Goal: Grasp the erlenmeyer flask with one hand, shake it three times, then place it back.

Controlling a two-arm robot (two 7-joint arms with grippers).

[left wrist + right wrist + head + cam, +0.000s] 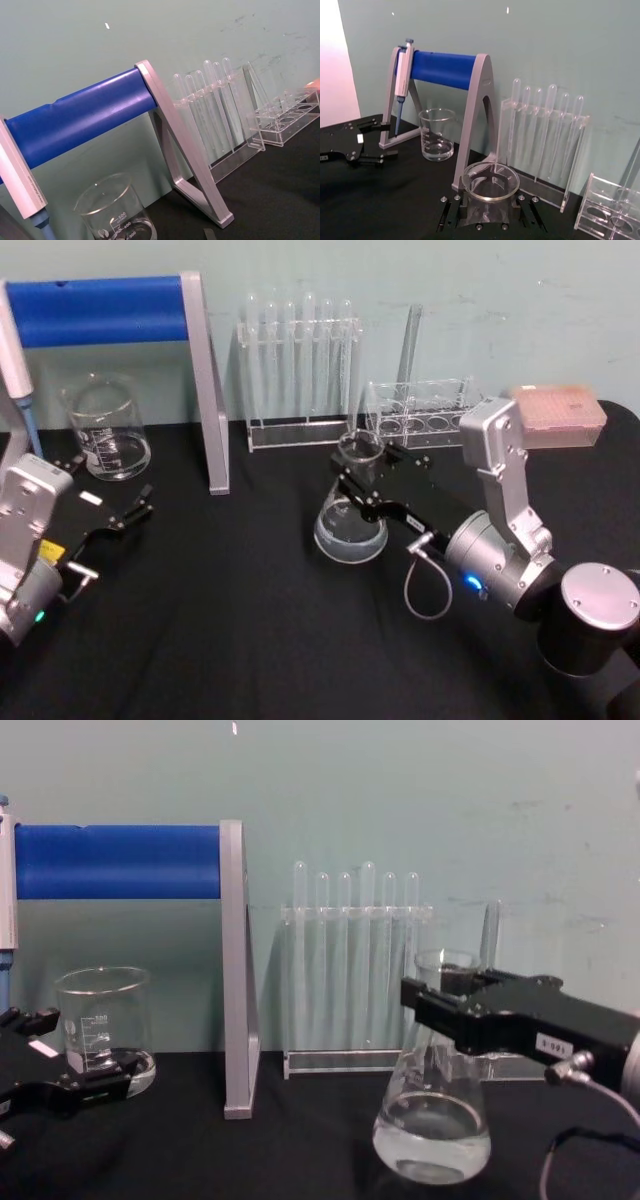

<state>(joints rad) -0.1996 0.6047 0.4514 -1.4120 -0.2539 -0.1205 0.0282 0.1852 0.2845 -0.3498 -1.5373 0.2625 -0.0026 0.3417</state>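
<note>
The erlenmeyer flask (350, 528) is clear glass with a little clear liquid and is held upright around mid-table. My right gripper (368, 470) reaches in from the right and is shut on its narrow neck just below the flared rim. In the chest view the black fingers (470, 1015) cross the neck above the flask's wide base (432, 1135). I cannot tell whether the base touches the black table. The right wrist view looks down on the flask's rim (491, 181) between the two fingers. My left gripper (112, 483) rests open at the table's left, beside the beaker.
A glass beaker (105, 428) stands back left under a pipette stand with a blue bar (105, 310). A test-tube rack (300, 375) and a lower clear rack (420, 412) stand behind the flask. A pink tip box (560, 415) sits back right.
</note>
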